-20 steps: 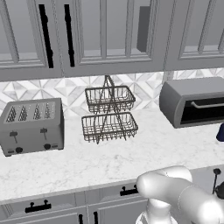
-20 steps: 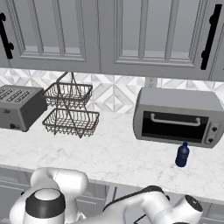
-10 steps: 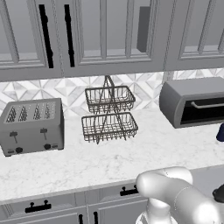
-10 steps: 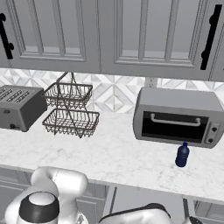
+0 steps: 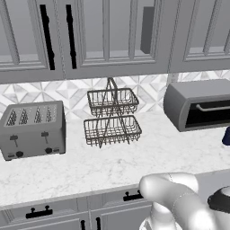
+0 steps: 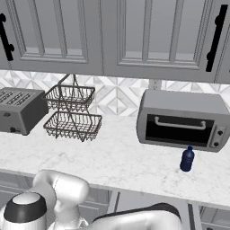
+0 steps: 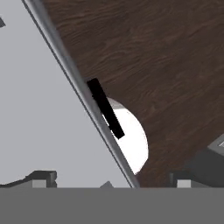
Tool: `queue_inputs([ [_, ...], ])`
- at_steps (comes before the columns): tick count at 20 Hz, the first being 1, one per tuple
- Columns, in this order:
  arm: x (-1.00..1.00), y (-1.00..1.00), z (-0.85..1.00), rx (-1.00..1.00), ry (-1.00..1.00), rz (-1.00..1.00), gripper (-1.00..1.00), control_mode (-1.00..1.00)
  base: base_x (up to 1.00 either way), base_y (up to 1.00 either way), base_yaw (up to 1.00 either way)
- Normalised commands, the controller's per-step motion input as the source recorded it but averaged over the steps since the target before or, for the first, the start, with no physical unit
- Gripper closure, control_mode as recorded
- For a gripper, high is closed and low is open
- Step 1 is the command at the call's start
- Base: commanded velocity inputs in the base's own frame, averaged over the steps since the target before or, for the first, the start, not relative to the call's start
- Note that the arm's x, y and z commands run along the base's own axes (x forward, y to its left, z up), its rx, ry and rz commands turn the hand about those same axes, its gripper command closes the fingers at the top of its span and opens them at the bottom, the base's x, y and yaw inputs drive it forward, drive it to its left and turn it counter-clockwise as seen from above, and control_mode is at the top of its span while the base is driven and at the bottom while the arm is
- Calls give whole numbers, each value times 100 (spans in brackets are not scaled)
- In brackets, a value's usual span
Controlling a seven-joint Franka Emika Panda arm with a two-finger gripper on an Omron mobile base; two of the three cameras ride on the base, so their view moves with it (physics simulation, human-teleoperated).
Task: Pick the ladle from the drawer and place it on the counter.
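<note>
Stretching wall to wall, white marble counter (image 5: 112,166) carrying toaster (image 5: 32,129), wire basket stand (image 5: 111,117), toaster oven (image 6: 182,120), blue bottle (image 6: 187,159). Drawer (image 7: 43,127) lying open over dark wood floor (image 7: 166,65). Ladle unseen; jaws' opening unclear.

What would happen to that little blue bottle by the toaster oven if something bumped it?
The blue bottle stands upright, narrow and taller than wide, so it would probably tip easily. Its round body suggests it would then roll across the smooth counter. It looks small, so likely light.
</note>
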Motion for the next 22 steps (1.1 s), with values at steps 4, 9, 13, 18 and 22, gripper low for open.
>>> queue_inputs([
  [4,81,80,64,-2,0,3,-100,-100,0,0,0],
  [9,99,87,4,0,1,21,-100,-100,0,0,0],
  [13,84,27,-34,0,4,46,-100,-100,0,0,0],
  [18,40,-27,-62,4,0,43,-100,-100,0,0,0],
  [22,0,-83,-53,5,0,48,-100,-100,0,0,0],
])
